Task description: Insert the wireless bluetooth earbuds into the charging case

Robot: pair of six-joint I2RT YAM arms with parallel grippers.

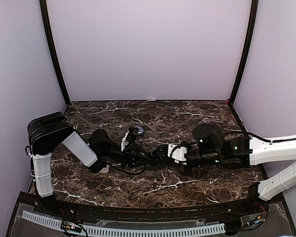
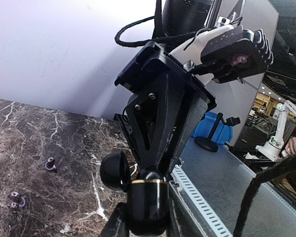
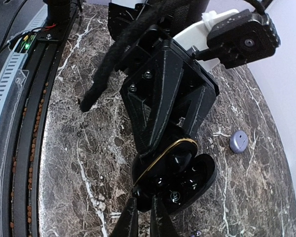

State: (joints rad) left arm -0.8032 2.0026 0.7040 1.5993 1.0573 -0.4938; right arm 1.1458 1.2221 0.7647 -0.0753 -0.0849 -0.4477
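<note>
Both claws meet: your left claw (image 2: 146,226) clamps the glossy black gold-rimmed charging case (image 2: 147,197), lid (image 2: 116,170) open; right claw (image 3: 144,217) nearly closed, case rim at its tips, contents unclear.

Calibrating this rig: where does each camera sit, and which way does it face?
Top external: above and behind the bases, looking down on the dark marble table; both arms show.
Left wrist: on the left arm, facing the right arm; its jaws hold the glossy black gold-banded charging case.
Right wrist: on the right arm, facing the left arm; its jaws show below.
Shared: both wrist views show that case.
</note>
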